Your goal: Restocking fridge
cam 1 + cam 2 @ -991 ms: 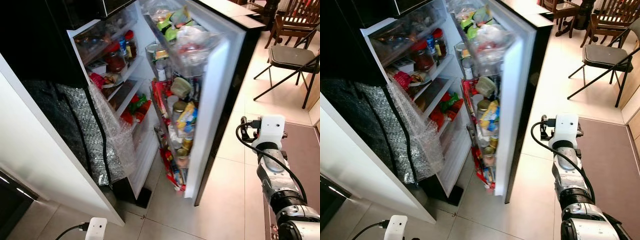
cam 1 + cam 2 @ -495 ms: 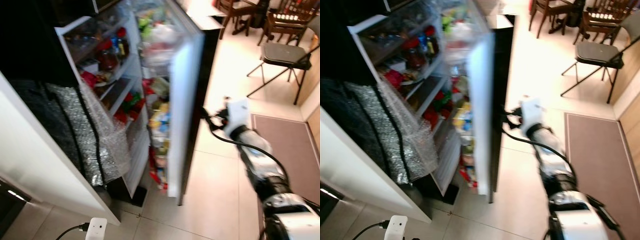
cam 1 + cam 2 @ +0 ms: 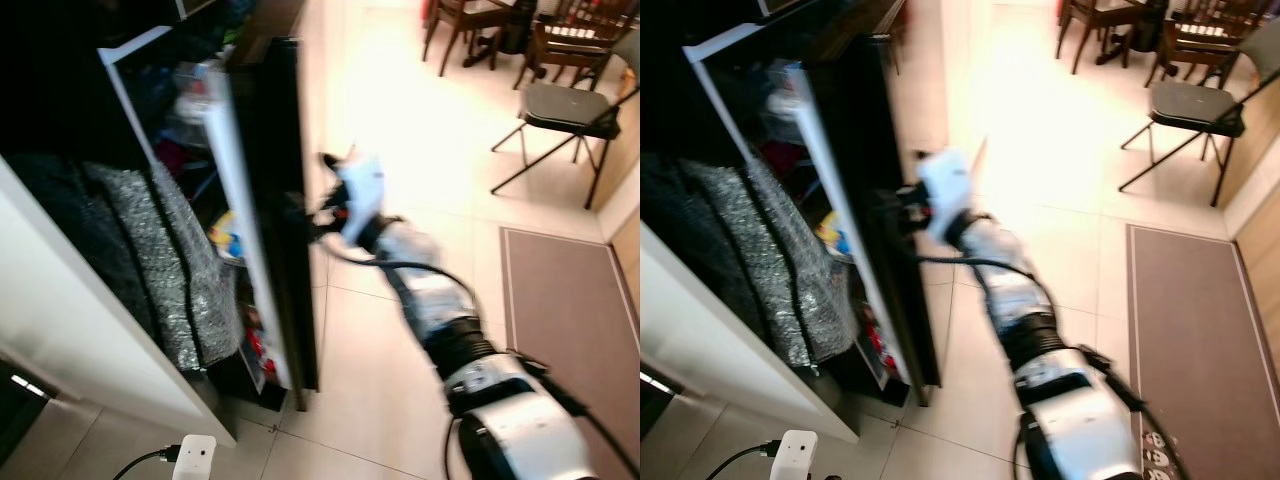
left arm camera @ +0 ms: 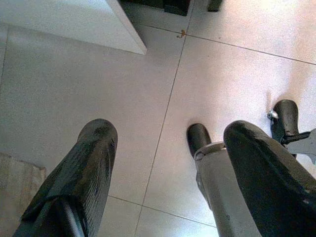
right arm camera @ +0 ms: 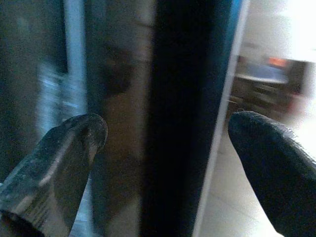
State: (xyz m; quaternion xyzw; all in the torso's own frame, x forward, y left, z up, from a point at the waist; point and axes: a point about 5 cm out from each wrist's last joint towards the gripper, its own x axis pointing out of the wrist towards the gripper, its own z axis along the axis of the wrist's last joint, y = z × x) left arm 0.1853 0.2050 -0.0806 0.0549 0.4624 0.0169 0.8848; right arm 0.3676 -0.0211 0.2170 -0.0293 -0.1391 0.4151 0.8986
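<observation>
While the fridge door [image 3: 270,200] stands nearly edge-on to you, most of the way swung toward the cabinet, only a narrow gap shows the stocked door racks [image 3: 230,235] and shelves behind it. Your right gripper [image 5: 163,143] is up against the door's black outer face, fingers spread wide with nothing between them; in the right wrist view the dark door edge runs upright through the gap between the two fingers [image 5: 59,148]. The door lies toward your left of that gripper, its long axis vertical, so I judge any further closing push has to go leftward, square to the face. Your right arm [image 3: 420,290] is the one reaching the door. Your left gripper [image 4: 163,163] hangs low over the tiled floor [image 4: 148,74], fingers apart and empty. Off to your right sit a folding chair [image 3: 570,110] and a brown mat [image 3: 565,300], well apart from the fridge.
</observation>
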